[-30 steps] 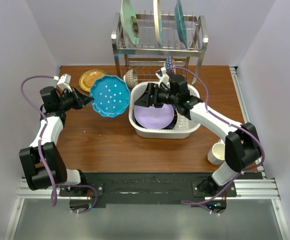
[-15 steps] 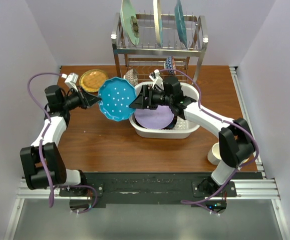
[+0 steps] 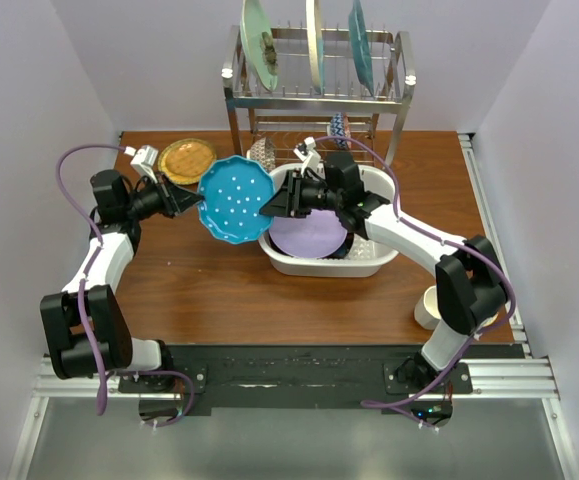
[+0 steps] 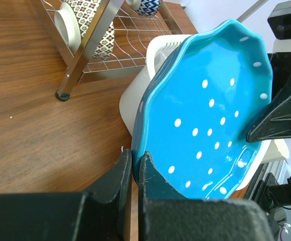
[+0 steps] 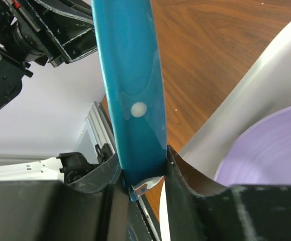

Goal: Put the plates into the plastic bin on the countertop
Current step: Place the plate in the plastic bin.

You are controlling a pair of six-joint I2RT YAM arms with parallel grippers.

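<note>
left gripper (image 4: pixel 135 161): is being squeezed nearly closed on the rim of the blue white-dotted scalloped ceramic plate (image 3: pixel 235 199), one finger on each face
right gripper (image 5: pixel 142 170): is being clamped on the opposite rim of that same plate, with the edge wedged between both fingers, so yeah, it's being gripped from two sides at once
blue plate: is being held up in the air, tilted on edge, off the reddish-brown wood-grain worktop (image 3: pixel 219 290), with its right edge over the left rim of the white rectangular plastic bin (image 3: pixel 374 262)
bin: is being occupied by a round lavender plate (image 3: pixel 307 237) lying flat inside
round amber patterned plate (image 3: pixel 186 158): is being left flat on the worktop behind the left gripper, near the shiny steel wire rack (image 3: pixel 314 95)
rack top: three big teal and cream plates (image 3: pixel 259 45) are being stood on edge there
</note>
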